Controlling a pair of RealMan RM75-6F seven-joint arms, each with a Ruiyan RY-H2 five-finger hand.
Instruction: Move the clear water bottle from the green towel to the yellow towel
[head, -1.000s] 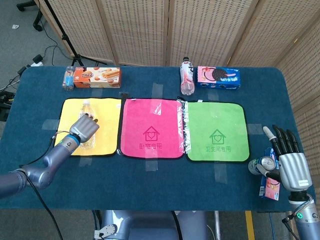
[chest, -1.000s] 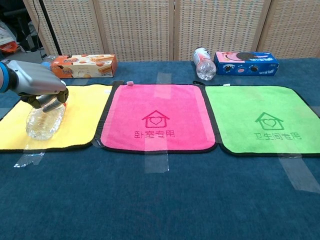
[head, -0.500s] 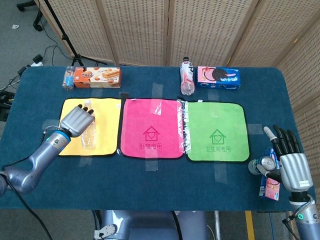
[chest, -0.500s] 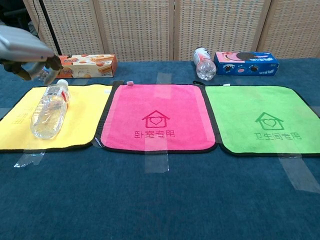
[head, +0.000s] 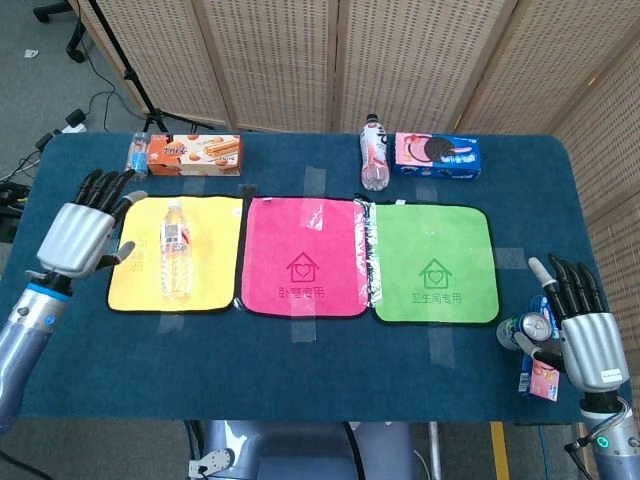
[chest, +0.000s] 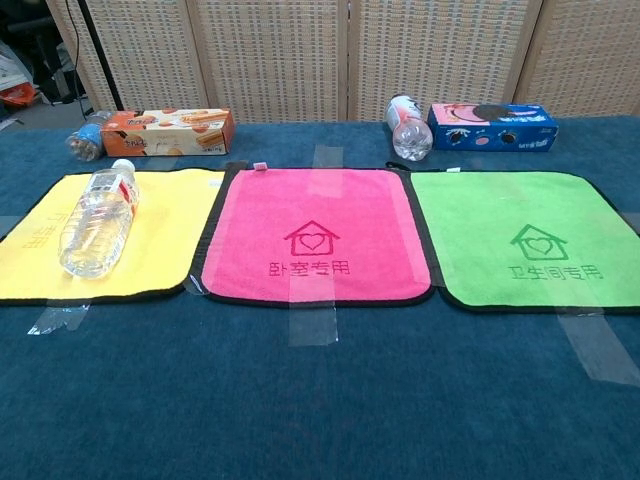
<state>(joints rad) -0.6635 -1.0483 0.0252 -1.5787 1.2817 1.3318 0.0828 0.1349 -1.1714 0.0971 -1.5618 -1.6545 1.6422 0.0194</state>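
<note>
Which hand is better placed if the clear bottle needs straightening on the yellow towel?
Left. The left hand hovers open beside the yellow towel where the bottle lies; the right hand is across the table.

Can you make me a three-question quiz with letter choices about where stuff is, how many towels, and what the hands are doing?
1. Where does the clear water bottle lie?
A. On the green towel
B. On the yellow towel
C. On the pink towel

2. How many towels are on the table?
A. Two
B. Three
C. Five

3. What is the left hand doing?
A. Holding the bottle
B. Pressing on the pink towel
C. Open, holding nothing

Answers:
1. B, the bottle lies on its side on the yellow towel.
2. B, the yellow towel, pink towel and green towel lie in a row.
3. C, its fingers are spread, apart from the bottle, beside the yellow towel's edge.
</note>
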